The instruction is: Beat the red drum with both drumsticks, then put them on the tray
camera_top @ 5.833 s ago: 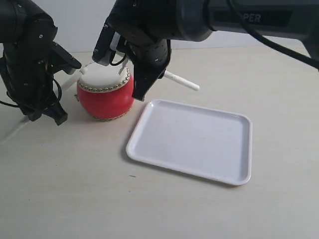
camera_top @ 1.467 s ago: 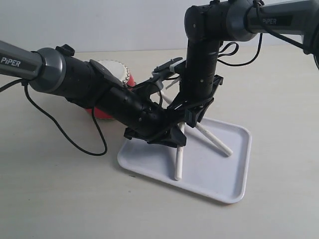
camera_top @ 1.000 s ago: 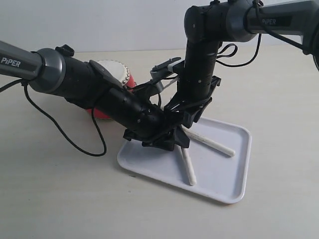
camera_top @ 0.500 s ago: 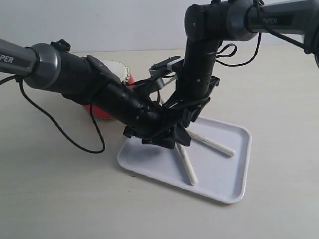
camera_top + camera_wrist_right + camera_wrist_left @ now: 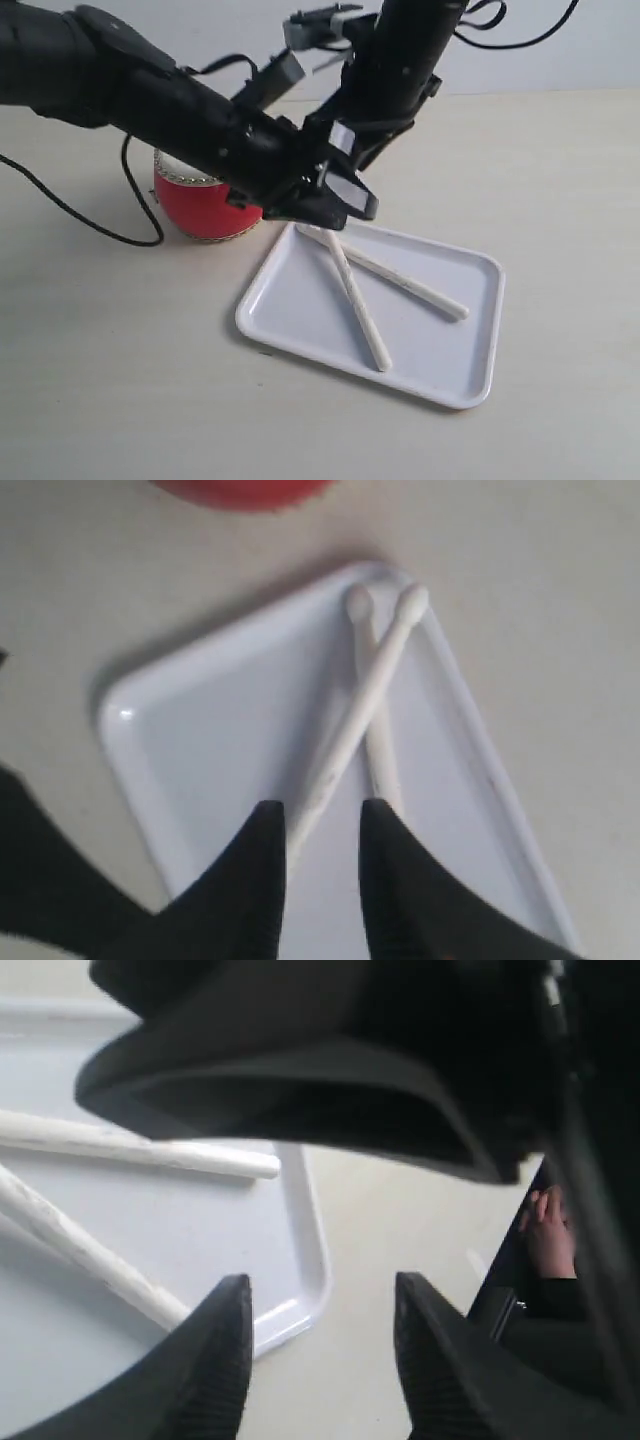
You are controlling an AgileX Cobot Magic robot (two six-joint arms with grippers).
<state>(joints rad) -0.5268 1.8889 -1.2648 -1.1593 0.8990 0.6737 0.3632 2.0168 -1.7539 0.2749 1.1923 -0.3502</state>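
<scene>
Since both drumsticks [image 5: 358, 305] are lying flat on the tray [image 5: 290, 310], crossed near their far-left ends, neither arm's got anything in it. The left gripper [image 5: 322, 1290] hangs over the tray's far-left corner, jaws partly apart and empty. The right gripper [image 5: 320, 815] is up above the tray too, jaws apart, nothing between them. The red drum [image 5: 205, 210] sits just left of the tray, partly hidden behind the left arm.
</scene>
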